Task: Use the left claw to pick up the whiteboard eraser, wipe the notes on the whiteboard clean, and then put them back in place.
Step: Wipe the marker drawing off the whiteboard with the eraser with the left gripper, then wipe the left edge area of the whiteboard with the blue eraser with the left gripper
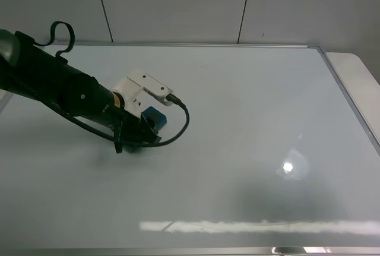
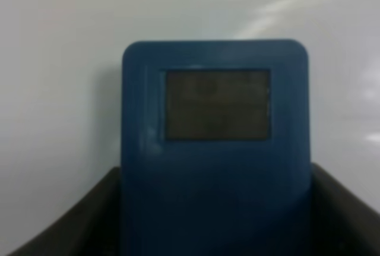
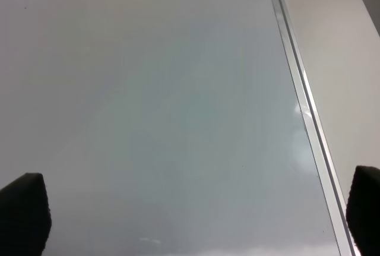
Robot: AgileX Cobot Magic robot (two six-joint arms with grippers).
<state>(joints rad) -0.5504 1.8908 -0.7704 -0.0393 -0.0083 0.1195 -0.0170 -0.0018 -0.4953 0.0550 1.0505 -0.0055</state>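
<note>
The whiteboard (image 1: pixel 249 119) fills most of the exterior high view. My left claw (image 1: pixel 148 128) reaches in from the left and is shut on the teal-blue whiteboard eraser (image 1: pixel 155 116), low over the left-centre of the board. In the left wrist view the eraser (image 2: pixel 217 149) sits between the dark fingers (image 2: pixel 71 226) against the white board (image 2: pixel 59 60). No notes show in any view. My right gripper (image 3: pixel 196 214) is open and empty over the board (image 3: pixel 148 89); it is out of the exterior high view.
The board's silver frame (image 1: pixel 350 101) runs along the right side and also shows in the right wrist view (image 3: pixel 297 89). A pale table surface (image 1: pixel 356 66) lies beyond it. A white module (image 1: pixel 148 87) and black cable (image 1: pixel 178 125) sit on the left arm. A grey wall (image 1: pixel 178 0) stands behind.
</note>
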